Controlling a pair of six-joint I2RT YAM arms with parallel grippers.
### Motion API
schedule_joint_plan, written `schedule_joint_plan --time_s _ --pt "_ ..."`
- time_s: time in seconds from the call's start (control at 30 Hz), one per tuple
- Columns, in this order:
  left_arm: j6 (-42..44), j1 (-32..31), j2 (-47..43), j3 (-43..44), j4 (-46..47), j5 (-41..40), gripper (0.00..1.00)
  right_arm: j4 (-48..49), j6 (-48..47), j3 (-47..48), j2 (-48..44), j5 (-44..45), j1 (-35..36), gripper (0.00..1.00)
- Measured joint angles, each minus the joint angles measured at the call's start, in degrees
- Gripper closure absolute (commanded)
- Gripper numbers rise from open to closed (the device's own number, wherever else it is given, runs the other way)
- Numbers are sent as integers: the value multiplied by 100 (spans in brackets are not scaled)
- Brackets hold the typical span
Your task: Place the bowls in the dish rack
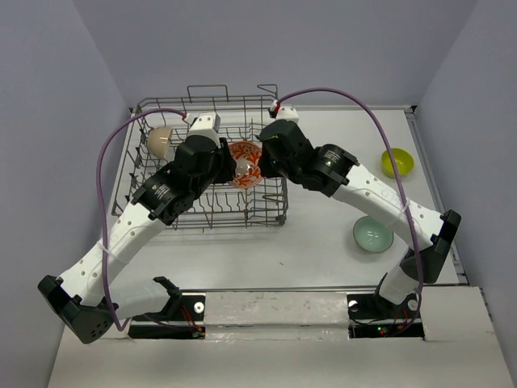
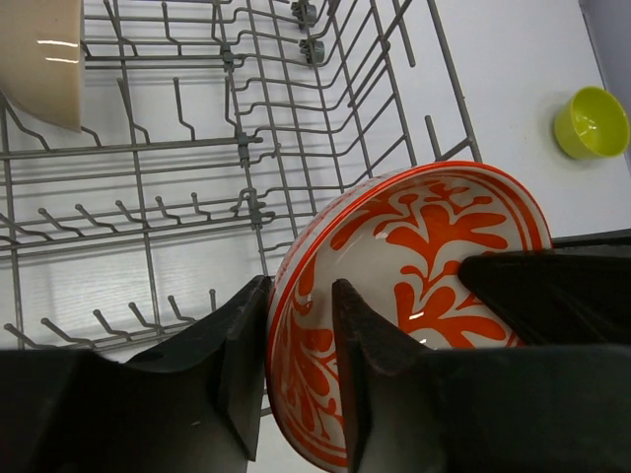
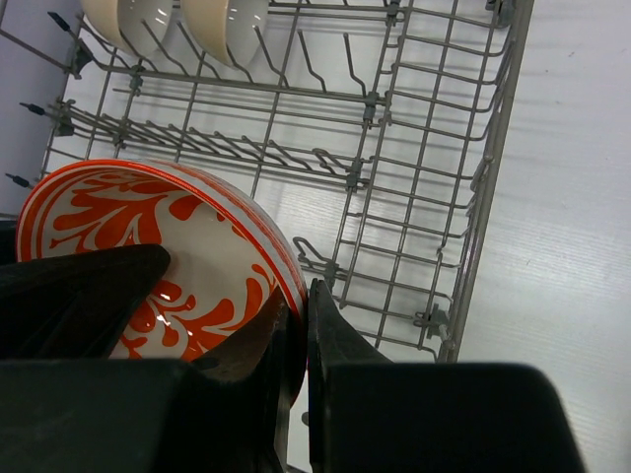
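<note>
The orange-red-and-white patterned bowl (image 1: 245,164) is held on edge over the grey wire dish rack (image 1: 267,215), between my two grippers. My left gripper (image 1: 231,166) is closing on its left rim, one finger inside and one outside (image 2: 299,288). My right gripper (image 1: 263,165) pinches the opposite rim (image 3: 296,301). The bowl shows in the left wrist view (image 2: 434,236) and in the right wrist view (image 3: 207,246). Two cream-white bowls (image 3: 128,20) (image 3: 222,20) stand on edge in the rack's far left corner (image 1: 160,141). The pale celadon bowl (image 1: 372,234) and the yellow-green bowl (image 1: 397,162) sit on the table to the right.
The rack's upright tines (image 2: 246,148) and right wall (image 3: 473,197) lie just below and beside the held bowl. Purple cables (image 1: 105,162) arch over both arms. The yellow-green bowl also shows in the left wrist view (image 2: 591,121).
</note>
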Motion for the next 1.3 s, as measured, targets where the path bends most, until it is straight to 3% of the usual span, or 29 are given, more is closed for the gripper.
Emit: schedule_joint_plan --time_s 0.23,0.33,0.47,0.57,0.67,0.9,1.1,1.3 --pt "-35 4 -33 0 -48 -173 99 -9 -42 0 33 79 -2 99" --pt "-50 4 -33 0 -63 -236 100 11 -42 2 61 125 24 97" --pt "-61 4 -39 0 -107 -308 100 22 -44 20 103 118 28 56" --pt "2 -2 -52 0 -260 -511 100 92 -120 22 107 133 44 38" --pt "31 -11 -96 0 -492 -866 100 168 -164 22 103 166 61 32" --pt "111 138 -444 2 -839 -1961 100 310 -247 -358 -492 256 70 30" --pt "411 890 -352 -4 -1139 -3493 100 435 -295 -973 -1364 498 70 28" --pt "1038 1598 -210 -479 -852 -4677 100 446 -317 -1620 -1764 636 70 28"
